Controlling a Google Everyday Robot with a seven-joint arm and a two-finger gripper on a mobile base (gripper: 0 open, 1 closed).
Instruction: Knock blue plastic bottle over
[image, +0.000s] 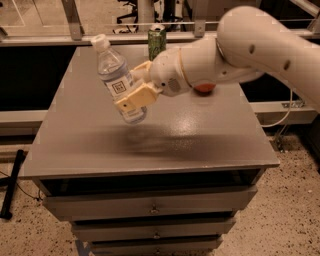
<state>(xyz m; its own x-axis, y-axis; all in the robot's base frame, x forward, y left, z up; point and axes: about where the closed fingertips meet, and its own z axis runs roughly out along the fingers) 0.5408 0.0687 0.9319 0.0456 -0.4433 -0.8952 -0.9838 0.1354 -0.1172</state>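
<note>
The blue plastic bottle (116, 76), clear with a white cap and a pale label, is held in the air above the grey table (150, 135). It is tilted, cap up and to the left. My gripper (135, 90) is shut on the bottle's lower half, with cream fingers (136, 98) on each side. The white arm reaches in from the upper right.
A green drink can (156, 41) stands at the table's far edge, behind the arm. A red apple (204, 88) is mostly hidden under the arm at the right. Drawers sit below the table's front edge. A black pole (11, 185) leans at the lower left.
</note>
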